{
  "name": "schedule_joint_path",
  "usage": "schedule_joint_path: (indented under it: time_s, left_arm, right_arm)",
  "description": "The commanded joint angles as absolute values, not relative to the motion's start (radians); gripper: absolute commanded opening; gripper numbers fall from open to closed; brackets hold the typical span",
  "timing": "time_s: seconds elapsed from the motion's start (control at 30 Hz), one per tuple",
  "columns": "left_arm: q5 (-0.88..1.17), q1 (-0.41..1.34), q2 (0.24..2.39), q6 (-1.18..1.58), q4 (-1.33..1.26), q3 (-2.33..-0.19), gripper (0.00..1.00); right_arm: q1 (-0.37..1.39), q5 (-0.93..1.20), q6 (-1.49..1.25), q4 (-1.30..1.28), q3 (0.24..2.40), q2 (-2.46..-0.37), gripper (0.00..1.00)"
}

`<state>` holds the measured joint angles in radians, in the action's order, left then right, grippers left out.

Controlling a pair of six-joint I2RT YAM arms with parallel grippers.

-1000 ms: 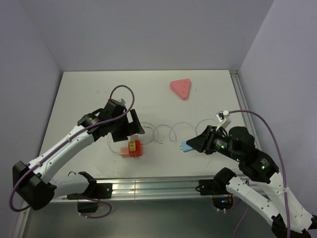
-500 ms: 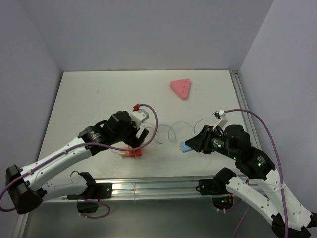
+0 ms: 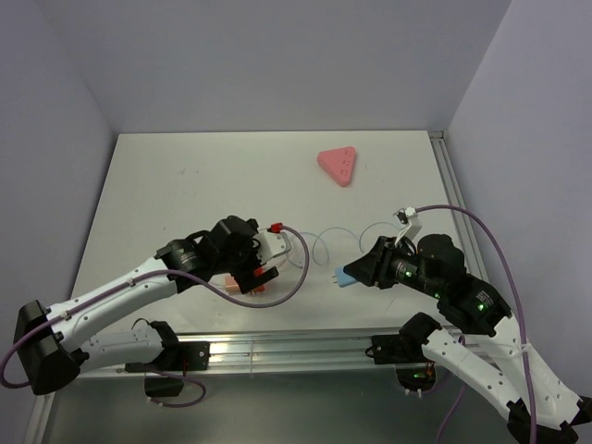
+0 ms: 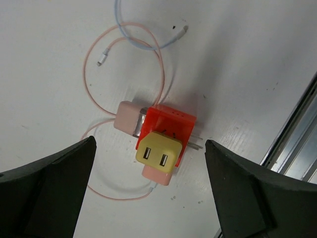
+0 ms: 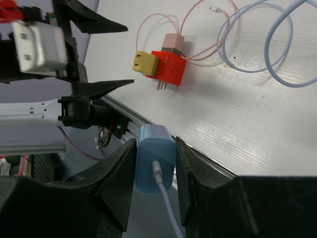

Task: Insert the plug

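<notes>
White table carries everything. The left gripper hangs wide open above the orange-red block, one finger on either side and touching nothing. The right gripper is clamped on the small light-blue plug, held off the table's near right. The pink triangle lies well apart, at the back.

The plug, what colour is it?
The plug is light blue, clearest in the right wrist view.
</notes>
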<state>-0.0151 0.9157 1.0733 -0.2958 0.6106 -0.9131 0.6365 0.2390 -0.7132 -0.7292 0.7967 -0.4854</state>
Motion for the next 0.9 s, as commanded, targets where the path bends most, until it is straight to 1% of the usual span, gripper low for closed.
schedule_joint_path:
  time_s: [0.0, 0.37, 0.8, 0.87]
  left_arm:
    - [0.029, 0.928, 1.104, -0.339, 0.578, -0.874, 0.97]
    - [0.005, 0.933, 1.104, -0.413, 0.491, -0.787, 0.97]
    - [0.005, 0.931, 1.187, -0.44, 0.414, -0.741, 0.96]
    - [-0.028, 0.931, 1.193, -0.442, 0.387, -0.736, 0.96]
  right_arm:
    - [0.632, 0.249, -0.69, -0.678, 0.805, -0.471, 0.0]
    - [0.634, 0.247, -0.706, -0.692, 0.792, -0.445, 0.0]
    - [0.632, 0.241, -0.719, -0.707, 0.788, -0.422, 0.0]
    - [0.632, 0.245, -0.722, -0.706, 0.785, -0.42, 0.0]
